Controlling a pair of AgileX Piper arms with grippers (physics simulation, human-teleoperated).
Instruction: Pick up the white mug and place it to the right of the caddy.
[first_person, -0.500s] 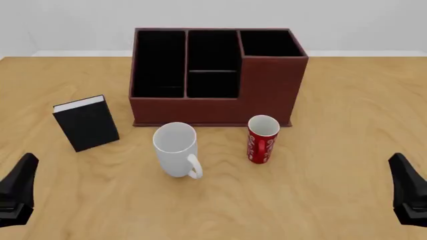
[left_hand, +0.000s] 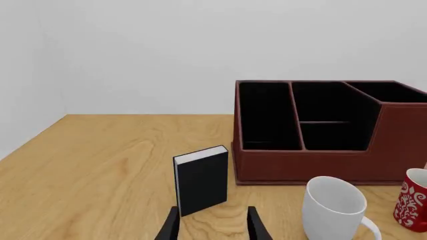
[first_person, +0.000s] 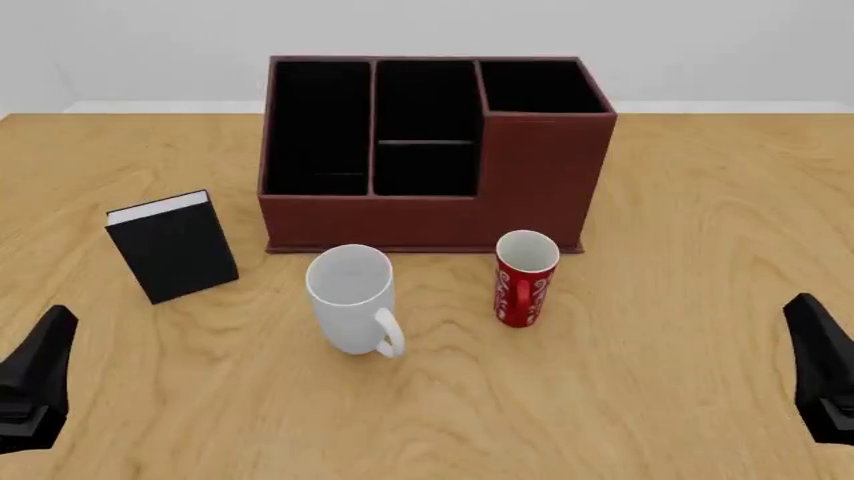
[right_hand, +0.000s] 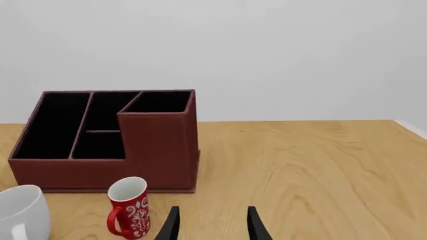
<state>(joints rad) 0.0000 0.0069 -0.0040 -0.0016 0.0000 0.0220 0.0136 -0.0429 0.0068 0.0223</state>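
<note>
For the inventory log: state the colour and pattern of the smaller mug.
The smaller mug is red with a white ornamental pattern and a white inside; the right wrist view shows it best.

Little of the robot shows. The left hand (first_person: 38, 375) and the right hand (first_person: 817, 365) appear from the front as matt black, blade-like wedges tapering to a narrow tip, with a faint stepped block near the base. In the wrist views each hand has two slim, plain black fingers (left_hand: 172, 227) (right_hand: 253, 225), smooth and unmarked.
</note>
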